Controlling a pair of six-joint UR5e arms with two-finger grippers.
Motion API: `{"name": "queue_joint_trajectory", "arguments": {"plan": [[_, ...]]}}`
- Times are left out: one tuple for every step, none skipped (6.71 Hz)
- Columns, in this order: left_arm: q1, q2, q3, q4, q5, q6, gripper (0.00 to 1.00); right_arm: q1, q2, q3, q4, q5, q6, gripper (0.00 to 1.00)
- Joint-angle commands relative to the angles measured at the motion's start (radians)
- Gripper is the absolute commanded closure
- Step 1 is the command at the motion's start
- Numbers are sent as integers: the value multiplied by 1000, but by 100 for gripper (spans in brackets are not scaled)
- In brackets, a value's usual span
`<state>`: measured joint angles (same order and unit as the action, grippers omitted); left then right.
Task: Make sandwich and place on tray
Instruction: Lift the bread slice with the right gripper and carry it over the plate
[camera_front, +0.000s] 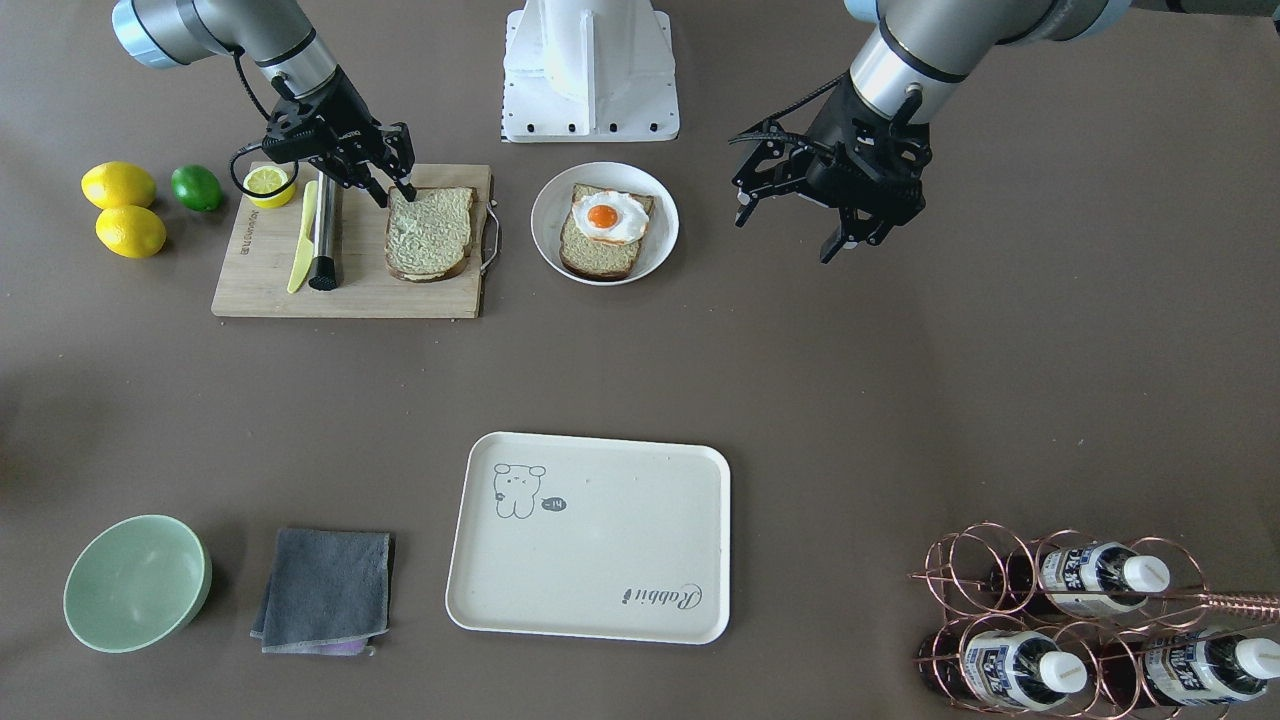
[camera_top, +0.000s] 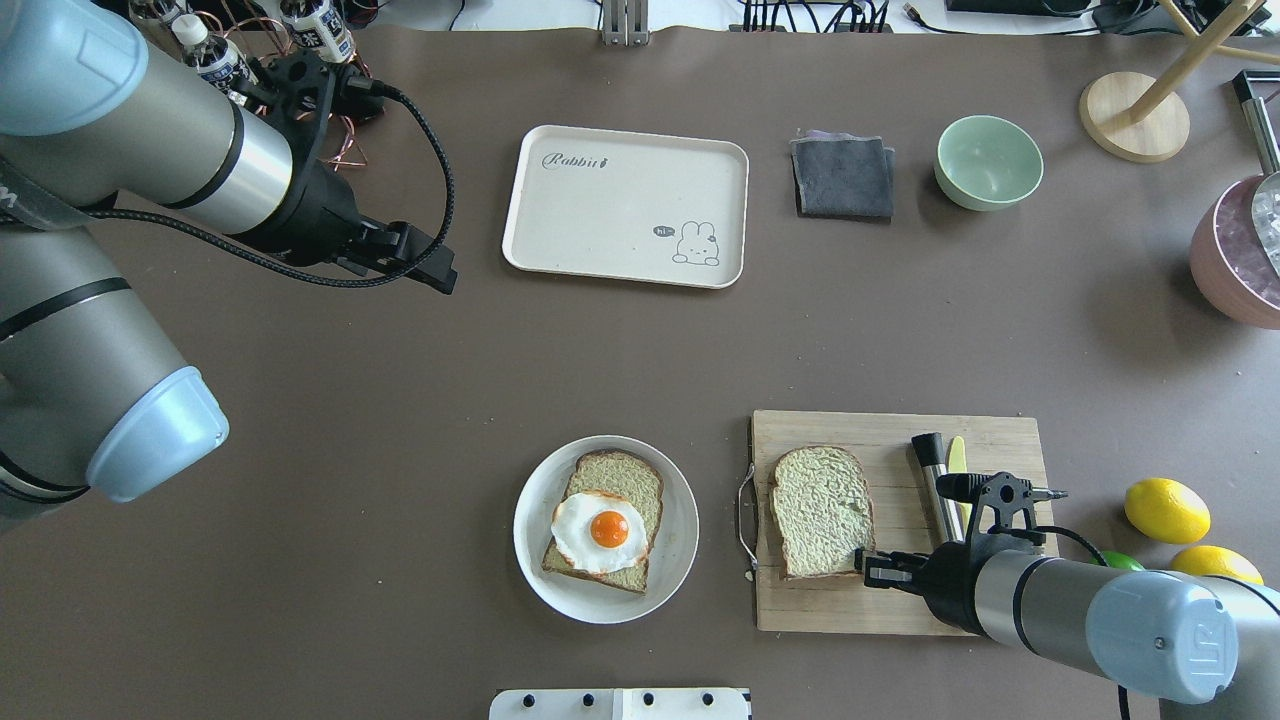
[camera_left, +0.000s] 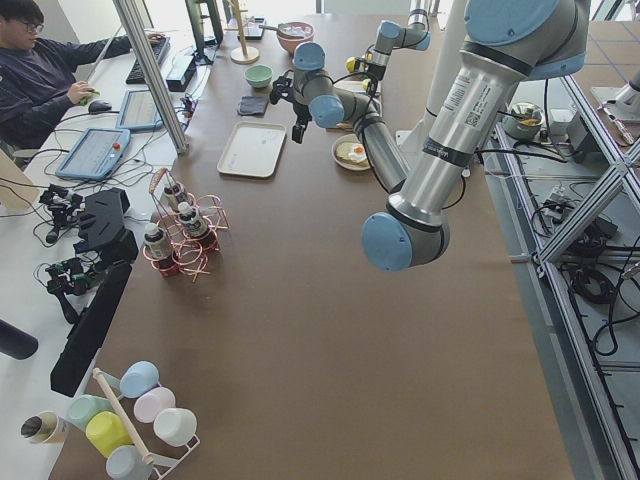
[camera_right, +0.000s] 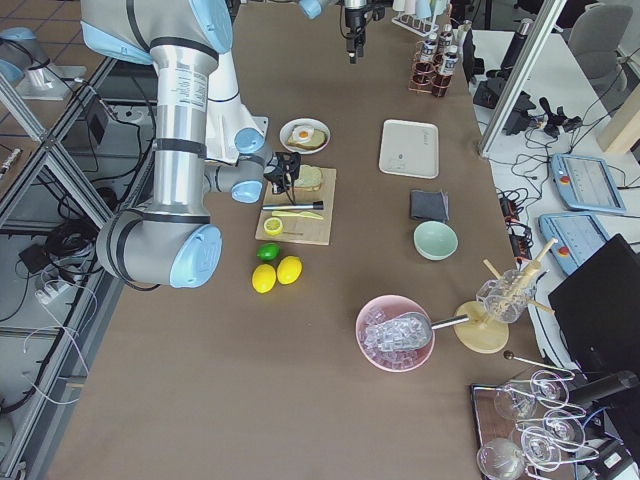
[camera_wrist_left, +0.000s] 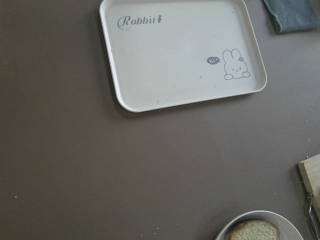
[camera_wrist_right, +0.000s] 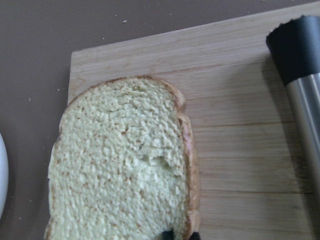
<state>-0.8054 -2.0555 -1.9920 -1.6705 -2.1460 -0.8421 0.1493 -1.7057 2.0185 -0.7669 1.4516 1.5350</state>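
Note:
One bread slice (camera_front: 430, 235) lies flat on the wooden cutting board (camera_front: 270, 290). My right gripper (camera_front: 398, 190) is down at its near corner, and in the right wrist view its fingertips pinch the slice's crust (camera_wrist_right: 192, 200). A second slice topped with the fried egg (camera_front: 610, 215) sits on the round white plate (camera_front: 546, 215). My left gripper (camera_front: 786, 232) hangs open and empty above bare table, to the plate's side. The cream tray (camera_front: 590, 600) lies empty at the far side; it also shows in the left wrist view (camera_wrist_left: 170, 65).
On the board lie a yellow knife (camera_front: 302, 240), a steel tool with a black end (camera_front: 324, 235) and a lemon half (camera_front: 268, 183). Lemons (camera_front: 120, 205) and a lime (camera_front: 196, 187) lie beside it. A green bowl (camera_front: 135, 582), grey cloth (camera_front: 325, 588) and bottle rack (camera_front: 1080, 625) flank the tray.

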Motion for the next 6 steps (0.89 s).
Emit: {"name": "queue_joint_trajectory", "arguments": {"plan": [[0, 0, -1, 0, 0, 0, 2, 12, -9, 47, -2, 4, 0, 100], [0, 0, -1, 0, 0, 0, 2, 32, -18, 77, -2, 22, 1, 100], [0, 0, -1, 0, -2, 0, 2, 53, -18, 101, -2, 47, 1, 100], [0, 0, -1, 0, -2, 0, 2, 53, -6, 106, -3, 47, 2, 100], [0, 0, -2, 0, -3, -2, 2, 53, 47, 109, -49, 46, 13, 100], [0, 0, -1, 0, -3, -2, 2, 53, 172, 111, -196, 40, 72, 100]]}}
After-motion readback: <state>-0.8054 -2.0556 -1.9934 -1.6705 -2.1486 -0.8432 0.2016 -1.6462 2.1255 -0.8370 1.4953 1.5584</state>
